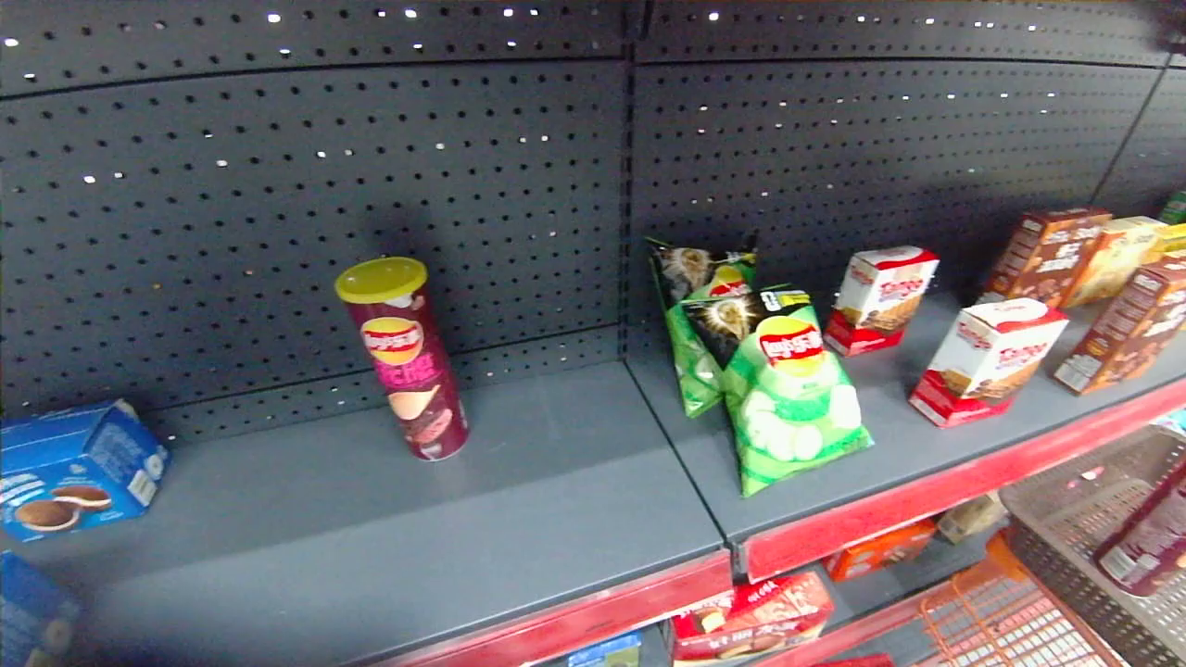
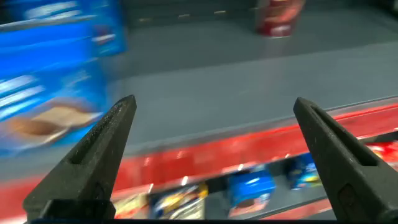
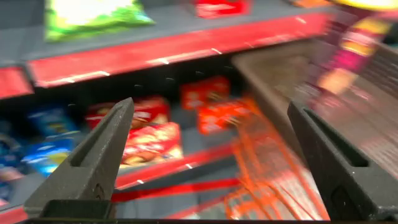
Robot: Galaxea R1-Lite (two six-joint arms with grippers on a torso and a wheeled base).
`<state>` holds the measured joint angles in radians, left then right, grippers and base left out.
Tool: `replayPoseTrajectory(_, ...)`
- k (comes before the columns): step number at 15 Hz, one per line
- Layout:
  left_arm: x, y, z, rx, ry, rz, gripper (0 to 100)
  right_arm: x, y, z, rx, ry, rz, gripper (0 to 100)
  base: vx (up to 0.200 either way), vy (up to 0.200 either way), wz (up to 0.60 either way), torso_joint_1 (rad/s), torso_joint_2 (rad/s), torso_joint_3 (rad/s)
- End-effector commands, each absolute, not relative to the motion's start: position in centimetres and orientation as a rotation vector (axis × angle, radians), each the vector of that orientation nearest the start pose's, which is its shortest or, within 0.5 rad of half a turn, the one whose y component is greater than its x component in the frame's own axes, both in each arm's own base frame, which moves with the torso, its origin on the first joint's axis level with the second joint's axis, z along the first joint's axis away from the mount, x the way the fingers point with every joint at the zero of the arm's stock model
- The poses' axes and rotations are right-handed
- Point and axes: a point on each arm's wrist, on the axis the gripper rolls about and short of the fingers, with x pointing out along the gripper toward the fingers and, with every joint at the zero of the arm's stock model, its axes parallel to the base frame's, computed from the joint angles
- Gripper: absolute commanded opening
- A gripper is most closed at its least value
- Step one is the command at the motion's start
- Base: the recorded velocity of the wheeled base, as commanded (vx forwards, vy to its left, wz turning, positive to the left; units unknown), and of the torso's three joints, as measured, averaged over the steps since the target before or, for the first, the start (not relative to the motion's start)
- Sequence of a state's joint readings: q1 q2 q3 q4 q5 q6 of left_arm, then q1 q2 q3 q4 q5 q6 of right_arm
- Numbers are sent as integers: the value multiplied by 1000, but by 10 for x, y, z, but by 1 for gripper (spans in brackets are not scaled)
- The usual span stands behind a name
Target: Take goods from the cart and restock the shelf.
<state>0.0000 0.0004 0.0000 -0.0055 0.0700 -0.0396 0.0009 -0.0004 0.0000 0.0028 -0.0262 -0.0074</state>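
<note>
Left gripper (image 2: 214, 102): we see its two dark fingers spread wide, with nothing held between them and nothing touched. It hangs before the red front edge of the shelf (image 2: 236, 93), near a blue cookie box (image 2: 50, 81).
Right gripper (image 3: 211, 106): we see its fingers just as wide apart and empty. It faces the lower shelves, with the grey basket (image 3: 280, 87) of the cart beside it.
Cart goods: in the head view, a maroon chip tube (image 1: 1149, 537) stands in the grey basket at the lower right.
On the shelf: a yellow-lidded tube (image 1: 405, 361) stands upright near the back panel, well apart from the blue cookie box at the left end. Two green chip bags (image 1: 788, 389) stand one behind the other, just right of the shelf seam. Red-and-white boxes (image 1: 987, 361) and brown boxes (image 1: 1047, 255) stand farther right.
</note>
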Motion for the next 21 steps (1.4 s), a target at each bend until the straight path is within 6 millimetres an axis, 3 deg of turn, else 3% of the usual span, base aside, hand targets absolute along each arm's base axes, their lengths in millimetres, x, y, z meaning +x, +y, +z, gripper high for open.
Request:
replayPoseTrajectory(1,-23,2,76,-40,-8,70,100,-23,-1,75,-8,3,-25,100,0,0,-600,-2,2,2)
replayPoseTrajectory(13,-23,2,76,-40,-8,70,100,-23,-1,75,-6,3,-26,100,0,0,-600,4,2,1)
replayPoseTrajectory(21,-23,2,76,-40,-8,70,100,-23,-1,75,-5,3,-28,100,0,0,0,0,0,0)
